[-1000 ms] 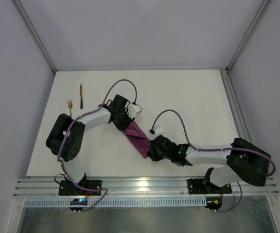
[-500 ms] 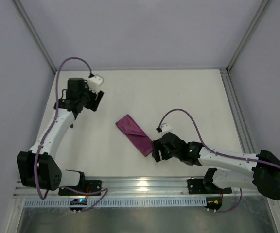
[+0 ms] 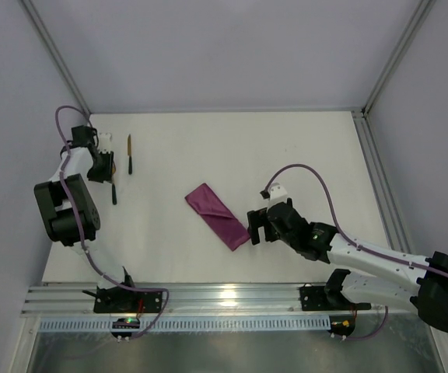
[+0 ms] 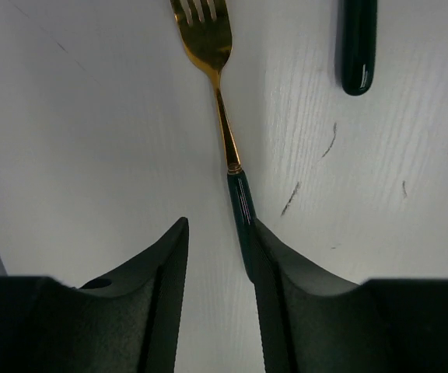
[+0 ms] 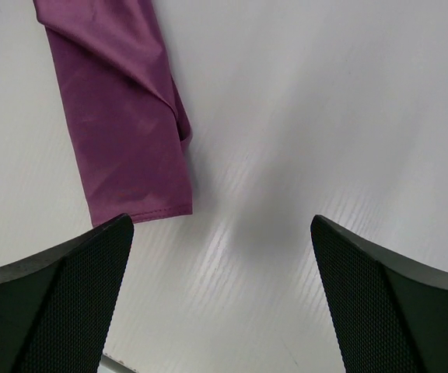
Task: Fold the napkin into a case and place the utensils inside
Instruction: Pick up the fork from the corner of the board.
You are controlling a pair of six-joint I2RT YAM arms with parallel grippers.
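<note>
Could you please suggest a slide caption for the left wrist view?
Left end effector is above the dark handle of a thin gold fork on the white table, jaws parted.

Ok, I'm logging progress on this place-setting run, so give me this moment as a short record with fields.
case: slim folded strip, flat on table, diagonal
left gripper: open, above fork handle
right gripper: open wide, empty, by case's near end
fork: flat, table's far left
knife: beside fork, apart, untouched
remaining: fork and knife into case
</note>
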